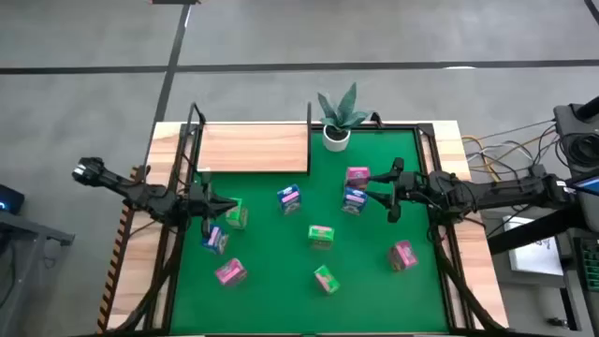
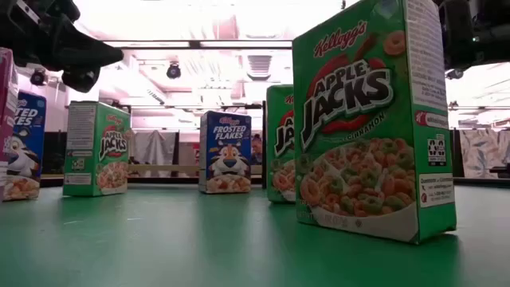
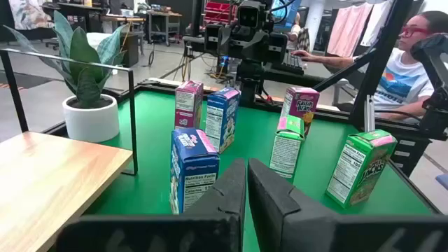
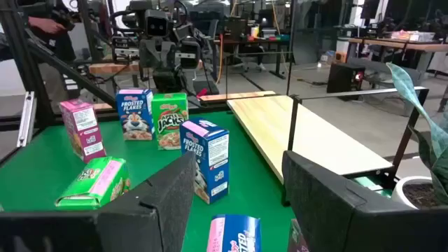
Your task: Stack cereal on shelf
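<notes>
**Cartons scattered, shelf bare**

The shelf [image 1: 253, 147] is sitting bare at the tabletop's [image 1: 374, 281] far-left corner, beside a potted plant [image 1: 339, 117]. The cereal [image 1: 321, 237] is standing scattered across the green — nine cartons, with open lanes between them. The left gripper [image 1: 227, 205] is hovering near the left edge, jaws closed and empty. The right gripper [image 1: 367, 195] is hanging near the right edge — jaws partly open, empty, over two cartons.

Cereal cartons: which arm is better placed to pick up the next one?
Probably right: the right gripper is open, with a blue-and-white carton standing just ahead. The left gripper is shut beside a green carton, though nearer the shelf.
</notes>
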You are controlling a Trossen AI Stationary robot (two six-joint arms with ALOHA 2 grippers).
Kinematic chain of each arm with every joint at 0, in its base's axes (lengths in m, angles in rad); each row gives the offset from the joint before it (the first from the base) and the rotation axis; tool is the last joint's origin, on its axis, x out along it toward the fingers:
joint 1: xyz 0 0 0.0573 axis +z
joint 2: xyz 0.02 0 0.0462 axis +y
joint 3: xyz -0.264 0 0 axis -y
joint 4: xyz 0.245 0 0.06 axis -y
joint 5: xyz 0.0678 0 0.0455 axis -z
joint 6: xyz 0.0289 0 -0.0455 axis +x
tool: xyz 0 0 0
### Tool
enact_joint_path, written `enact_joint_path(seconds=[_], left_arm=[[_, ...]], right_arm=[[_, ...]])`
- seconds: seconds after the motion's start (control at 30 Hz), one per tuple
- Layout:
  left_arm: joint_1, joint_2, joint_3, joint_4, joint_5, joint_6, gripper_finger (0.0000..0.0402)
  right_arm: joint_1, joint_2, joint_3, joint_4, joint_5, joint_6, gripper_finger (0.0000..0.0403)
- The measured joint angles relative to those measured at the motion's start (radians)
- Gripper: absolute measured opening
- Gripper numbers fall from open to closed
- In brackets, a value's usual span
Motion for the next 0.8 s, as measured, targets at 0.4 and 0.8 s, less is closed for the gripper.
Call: enact_joint_path(seconds=[0.4, 0.8], left_arm=[[0.000, 0.007, 0.000, 0.019, -0.030, -0.043, 0.0000], [0.000, 0.107, 0.085, -0.009, -0.133, -0.305, 0.0000]], right_arm=[[0.000, 0.000, 0.000, -0.011, 0.000, 0.003, 0.0206], [-0.001, 0.000, 0.000, -0.016, 0.030, -0.010, 0.0206]])
